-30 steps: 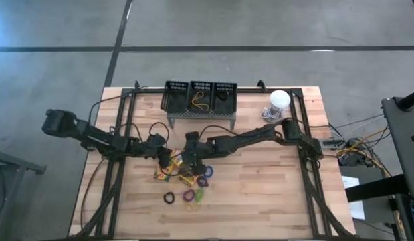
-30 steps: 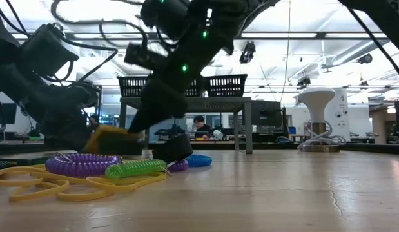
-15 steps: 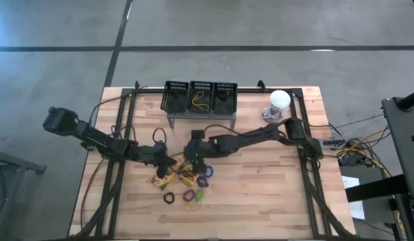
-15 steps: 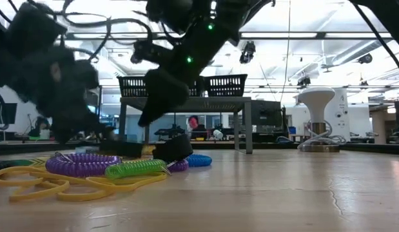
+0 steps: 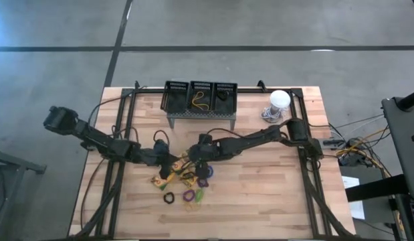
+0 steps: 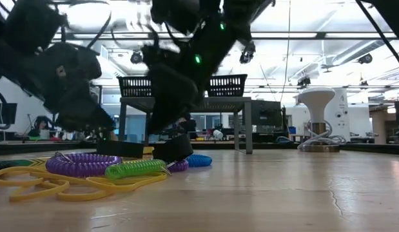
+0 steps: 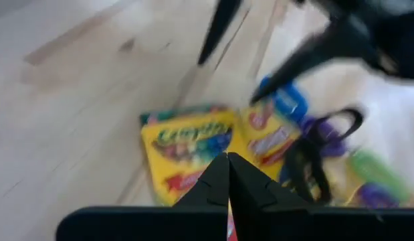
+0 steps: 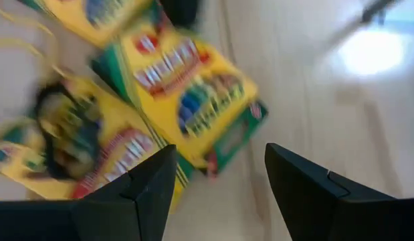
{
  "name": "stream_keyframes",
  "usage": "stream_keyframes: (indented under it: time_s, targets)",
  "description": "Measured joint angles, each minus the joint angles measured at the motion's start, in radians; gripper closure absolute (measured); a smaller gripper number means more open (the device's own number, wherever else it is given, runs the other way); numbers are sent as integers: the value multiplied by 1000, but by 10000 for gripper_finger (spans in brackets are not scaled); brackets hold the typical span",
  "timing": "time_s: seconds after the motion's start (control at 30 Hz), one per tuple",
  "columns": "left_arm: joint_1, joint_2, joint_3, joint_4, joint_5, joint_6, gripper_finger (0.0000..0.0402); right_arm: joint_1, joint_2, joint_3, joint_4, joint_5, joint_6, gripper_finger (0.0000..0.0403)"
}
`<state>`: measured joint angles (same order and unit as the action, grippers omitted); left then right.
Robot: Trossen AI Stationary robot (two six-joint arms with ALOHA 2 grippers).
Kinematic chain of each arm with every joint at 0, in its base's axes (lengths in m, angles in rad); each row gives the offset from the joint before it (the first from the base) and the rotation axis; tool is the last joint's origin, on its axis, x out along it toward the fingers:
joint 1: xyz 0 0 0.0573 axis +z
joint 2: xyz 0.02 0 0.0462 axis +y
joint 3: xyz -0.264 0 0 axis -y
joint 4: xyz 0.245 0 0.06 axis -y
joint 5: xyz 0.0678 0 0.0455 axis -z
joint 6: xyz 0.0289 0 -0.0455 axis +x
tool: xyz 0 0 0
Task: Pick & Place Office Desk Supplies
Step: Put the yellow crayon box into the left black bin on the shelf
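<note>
Reaching in from opposite sides, both arms are seen in the high view meeting over a cluster of supplies near the middle of the wooden table (image 5: 273, 194). The left tool (image 5: 168, 164) is held low at the cluster's left edge; in its wrist view its fingers (image 7: 220, 181) are seen pressed together at the tips, with nothing between them, above a yellow-and-green crayon box (image 7: 186, 150). The right tool (image 5: 195, 161) is positioned at the cluster's far side, and in its wrist view its fingers (image 8: 143, 187) are spread well apart over the same crayon box (image 8: 193, 94), with more boxes lying just beside it.

Coloured band loops are scattered on the near side of the boxes: a black loop (image 5: 168, 198), a purple loop (image 5: 188, 196) and a green loop (image 5: 199, 195) are seen from above. In the low view a purple coil (image 6: 83, 164), a green coil (image 6: 136, 169) and yellow bands (image 6: 38, 183) are shown lying on the table.

Three black mesh baskets (image 5: 201, 96) are set in a row on a grey stand (image 5: 201, 118) at the far edge; a yellow band (image 5: 198, 104) lies in the middle one.
</note>
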<state>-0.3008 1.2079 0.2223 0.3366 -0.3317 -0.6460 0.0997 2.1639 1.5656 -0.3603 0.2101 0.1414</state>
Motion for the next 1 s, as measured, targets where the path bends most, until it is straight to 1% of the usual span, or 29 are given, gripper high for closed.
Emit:
stream_keyframes:
  time_s: [0.13,0.2,0.23,0.33,0.37,0.47,0.73,0.87,1.0]
  targets:
    - [-48,0,118,-321,-18,-43,398,-14,-7,-47,29,-61,47,177]
    - [-82,0,158,-425,-21,-62,398,-30,-9,-65,71,-132,60,177]
    - [-99,0,169,-451,-28,-65,398,-41,-9,-77,104,-180,71,177]
    - [-136,0,168,-430,-35,-65,398,-85,-5,-122,224,-338,119,172]
    - [-142,0,161,-416,-35,-65,398,-98,-5,-137,251,-376,136,169]
    - [-146,0,117,-378,-43,-66,398,-128,-5,-175,313,-438,180,154]
    - [-142,1,-21,-168,-46,-66,398,-153,-4,-244,454,-451,280,134]
    - [-131,1,-62,-98,-47,-64,398,-150,-4,-254,461,-459,323,134]
    - [-122,1,-80,-70,-47,-64,398,-151,-4,-256,458,-469,351,139]
